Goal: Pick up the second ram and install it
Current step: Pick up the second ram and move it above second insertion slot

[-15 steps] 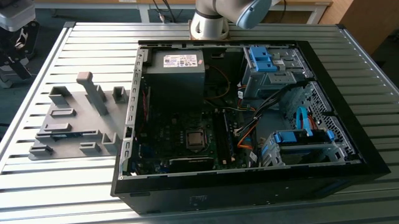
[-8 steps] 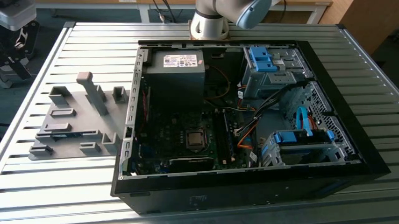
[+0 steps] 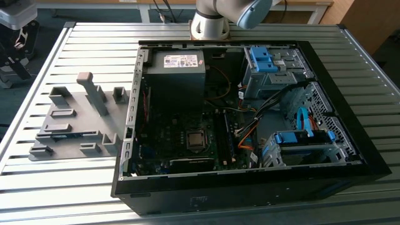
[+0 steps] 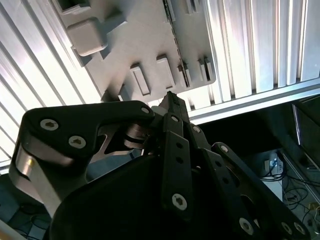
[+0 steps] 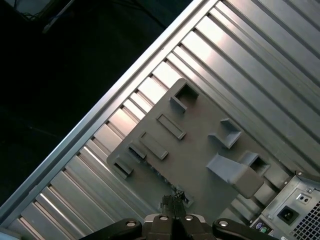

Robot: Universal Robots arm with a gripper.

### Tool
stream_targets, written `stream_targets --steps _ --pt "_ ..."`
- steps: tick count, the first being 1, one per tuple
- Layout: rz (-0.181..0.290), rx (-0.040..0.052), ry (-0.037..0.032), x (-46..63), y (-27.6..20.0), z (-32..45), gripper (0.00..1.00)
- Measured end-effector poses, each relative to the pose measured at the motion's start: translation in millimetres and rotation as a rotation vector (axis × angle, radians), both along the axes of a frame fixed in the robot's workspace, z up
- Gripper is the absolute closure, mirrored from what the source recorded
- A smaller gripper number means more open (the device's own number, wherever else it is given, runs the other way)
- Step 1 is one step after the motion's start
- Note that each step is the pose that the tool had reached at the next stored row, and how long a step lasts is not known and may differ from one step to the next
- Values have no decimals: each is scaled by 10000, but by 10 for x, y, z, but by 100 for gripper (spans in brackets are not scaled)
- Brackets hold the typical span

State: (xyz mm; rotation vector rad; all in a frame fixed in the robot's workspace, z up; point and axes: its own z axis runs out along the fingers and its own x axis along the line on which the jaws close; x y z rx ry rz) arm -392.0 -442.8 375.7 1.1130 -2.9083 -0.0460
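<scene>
The second ram is a thin blue-green strip. It stands on edge between blocks of the grey holder plate, on the exterior view's left of the open computer case. In the second wrist view the ram appears as a thin dark line across the holder plate. My gripper hangs high above the holder plate, its fingers closed together with nothing between them. The gripper tips come to one point over the plate's edge, well apart from the ram.
A tall grey block rises from the holder plate beside the case wall. Inside the case are a motherboard, a power supply and blue drive cages. The slatted metal table ends near the holder; the arm's base stands behind the case.
</scene>
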Motion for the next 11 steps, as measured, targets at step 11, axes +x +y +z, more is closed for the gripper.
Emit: stream_targets --steps 11 --pt "529 -2 -19 0 -1 -1 89"
